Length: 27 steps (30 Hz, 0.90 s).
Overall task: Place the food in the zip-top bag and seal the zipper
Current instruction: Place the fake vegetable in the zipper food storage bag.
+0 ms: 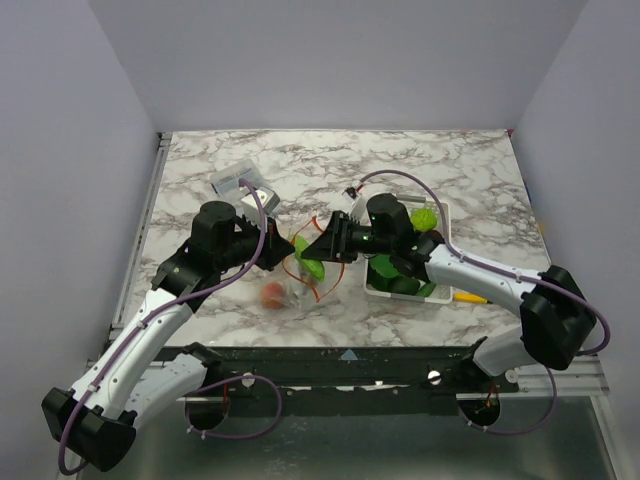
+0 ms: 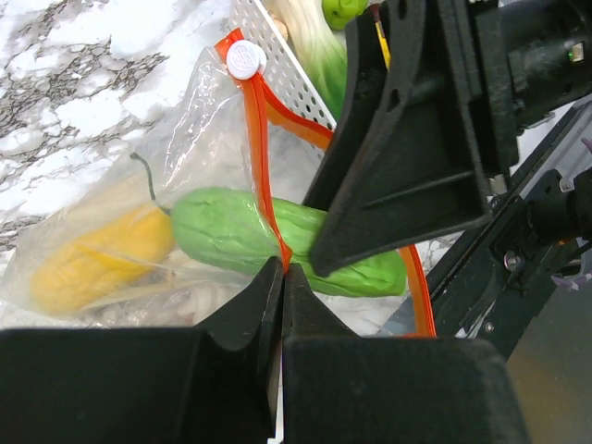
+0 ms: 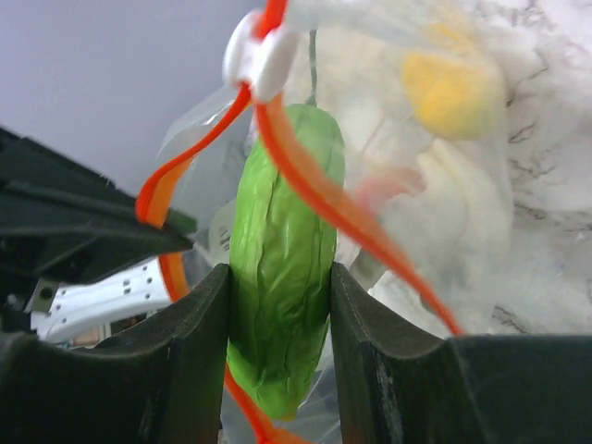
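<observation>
Black fingers of the left gripper (image 2: 282,289) are pinched tight on the zipper (image 2: 262,157), no gap between the pads, and the strip runs from the pinch up toward 12 o'clock to a white slider (image 2: 245,58). The right gripper (image 3: 279,277) is clamped narrow on the cucumber (image 3: 287,203), one finger on each flank, long axis upright in its wrist view. The orange-red strip crosses in front of the cucumber from 11 to 5 o'clock. In the left wrist view the cucumber lies straight across the zip-top bag (image 2: 176,139), touching the left pinch point at 12 o'clock. Its left half sits behind the film and its right half is under the right gripper's finger. Cucumber skin is bright green, wrinkled, matte. The bag is clear, crumpled and soft. A yellow piece (image 2: 102,259) sits inside at 9 o'clock of the cucumber, with pale white pieces below it. From above, both grippers meet tip to tip over the bag on the marble table (image 1: 450,170). A red-orange fruit (image 1: 272,293) sits at 7 o'clock of the tips; cannot tell if it is inside the film. The white basket (image 1: 440,215) with leafy greens (image 1: 385,268) sits at 3 o'clock of the bag.
</observation>
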Each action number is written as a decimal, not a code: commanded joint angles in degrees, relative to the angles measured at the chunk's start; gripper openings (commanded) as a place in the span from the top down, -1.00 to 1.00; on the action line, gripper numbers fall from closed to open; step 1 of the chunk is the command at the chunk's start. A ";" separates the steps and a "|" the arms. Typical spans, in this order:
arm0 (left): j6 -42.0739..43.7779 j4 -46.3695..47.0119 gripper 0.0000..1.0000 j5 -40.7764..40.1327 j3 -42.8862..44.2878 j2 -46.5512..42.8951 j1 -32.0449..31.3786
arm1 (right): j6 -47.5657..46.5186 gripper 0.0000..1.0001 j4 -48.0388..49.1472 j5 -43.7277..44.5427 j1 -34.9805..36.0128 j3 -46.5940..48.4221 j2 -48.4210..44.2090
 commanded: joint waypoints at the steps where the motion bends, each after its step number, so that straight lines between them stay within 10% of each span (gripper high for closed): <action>1: 0.59 0.16 1.00 0.18 0.67 -0.16 0.22 | 0.19 0.64 -0.90 7.24 0.78 2.78 2.44; 27: 0.59 0.07 1.00 0.27 0.73 -0.51 0.22 | -7.21 -0.32 -7.37 18.38 2.36 6.93 2.04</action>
